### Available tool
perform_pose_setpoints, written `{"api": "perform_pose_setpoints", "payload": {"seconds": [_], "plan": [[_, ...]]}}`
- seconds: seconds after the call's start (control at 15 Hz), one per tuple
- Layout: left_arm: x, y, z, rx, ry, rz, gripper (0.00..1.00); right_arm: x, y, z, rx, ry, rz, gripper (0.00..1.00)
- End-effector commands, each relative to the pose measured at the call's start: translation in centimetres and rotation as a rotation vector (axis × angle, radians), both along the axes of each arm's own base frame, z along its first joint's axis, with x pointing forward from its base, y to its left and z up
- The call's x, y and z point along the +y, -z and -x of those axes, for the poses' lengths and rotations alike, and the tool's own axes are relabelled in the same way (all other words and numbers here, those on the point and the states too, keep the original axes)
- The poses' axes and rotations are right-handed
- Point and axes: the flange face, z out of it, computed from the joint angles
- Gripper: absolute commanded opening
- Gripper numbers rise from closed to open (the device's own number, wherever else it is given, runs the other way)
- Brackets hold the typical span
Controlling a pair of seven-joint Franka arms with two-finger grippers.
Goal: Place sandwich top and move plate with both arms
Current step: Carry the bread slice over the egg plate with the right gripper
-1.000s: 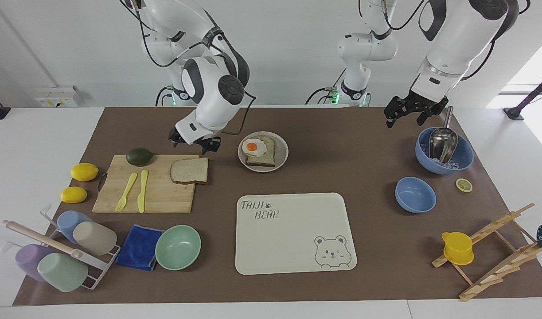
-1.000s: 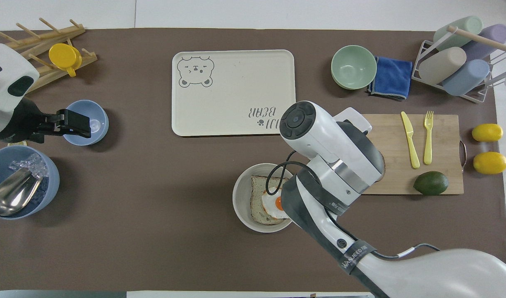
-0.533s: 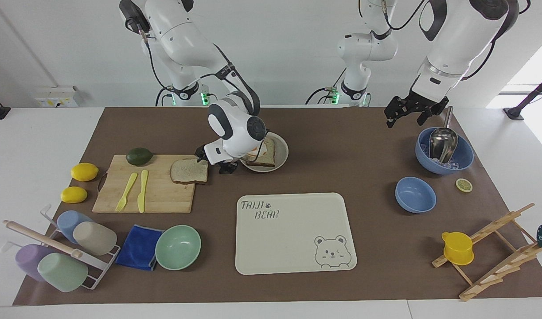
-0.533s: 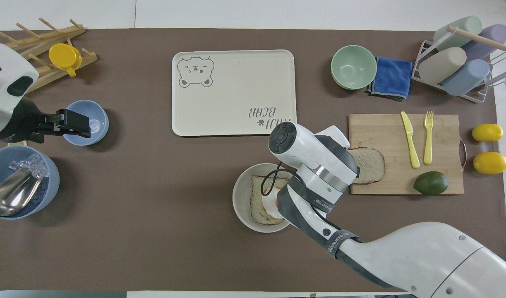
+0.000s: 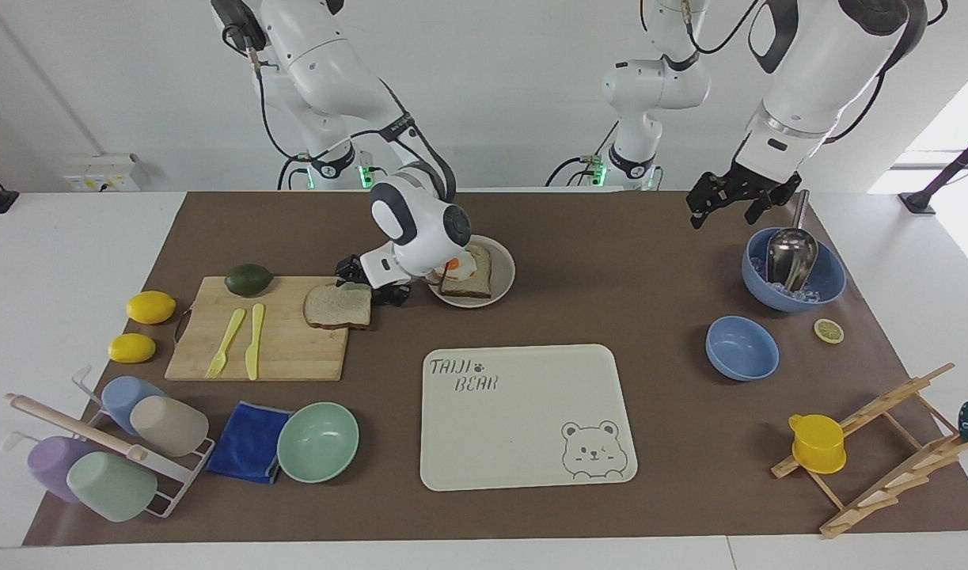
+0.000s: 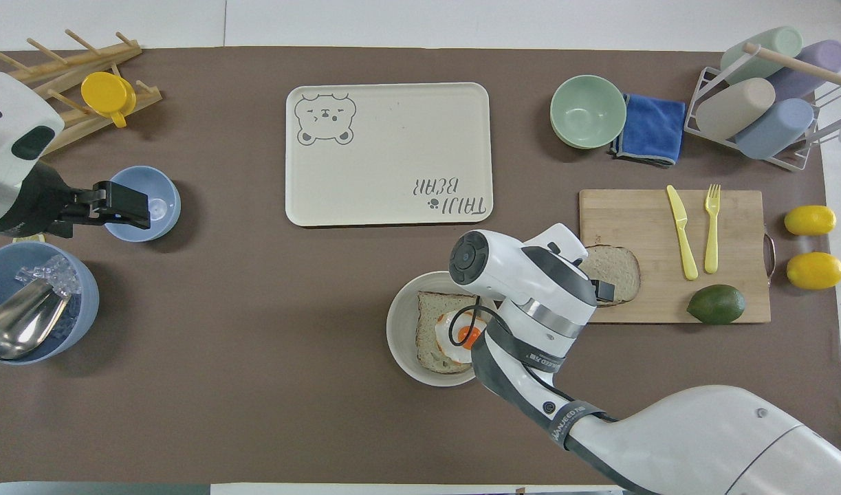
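Note:
The sandwich top, a speckled bread slice, lies flat on the cutting board's corner closest to the plate. My right gripper is down low at the slice's plate-side edge, open, with a finger on either side of that edge. The wrist above it covers part of the slice in the overhead view. The round beige plate sits beside the board and carries a bread slice with a fried egg. My left gripper waits open in the air near the blue bowls.
The cutting board also holds a yellow knife, a fork and an avocado. The bear-print tray lies farther from the robots than the plate. Also on the table are a mint bowl, lemons, a cup rack, a blue bowl with a scoop and a small blue bowl.
My right gripper has come down from above the board's corner to the bread slice's edge, and its wrist has swung over the plate. The left arm has not moved.

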Motion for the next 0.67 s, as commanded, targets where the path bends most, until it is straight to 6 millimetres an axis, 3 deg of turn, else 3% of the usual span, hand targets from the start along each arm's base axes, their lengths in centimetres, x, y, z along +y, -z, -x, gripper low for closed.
{"api": "perform_pose_setpoints", "payload": {"seconds": [0.0, 0.07, 0.13, 0.27, 0.47, 0.6], "plan": [[0.3, -0.1, 0.6, -0.006, 0.002, 0.013, 1.00, -0.6, -0.1, 0.5, 0.007, -0.033, 0.008, 0.28], [0.3, -0.2, 0.6, -0.008, -0.001, 0.015, 1.00, -0.6, -0.1, 0.4, 0.012, -0.036, 0.008, 0.03], [0.4, -0.1, 0.6, -0.006, -0.002, 0.013, 1.00, -0.4, -0.6, 0.2, 0.009, -0.036, 0.013, 0.00], [0.4, -0.2, 0.6, -0.008, -0.002, 0.015, 1.00, 1.1, -3.3, -0.8, 0.027, -0.069, 0.037, 0.00], [0.4, -0.1, 0.5, -0.007, -0.004, 0.015, 1.00, 6.5, -8.2, -1.7, 0.019, -0.086, 0.057, 0.00], [0.4, -0.1, 0.6, -0.008, -0.002, 0.015, 1.00, 9.6, -10.5, -0.8, 0.013, -0.109, -0.010, 0.00]]}}
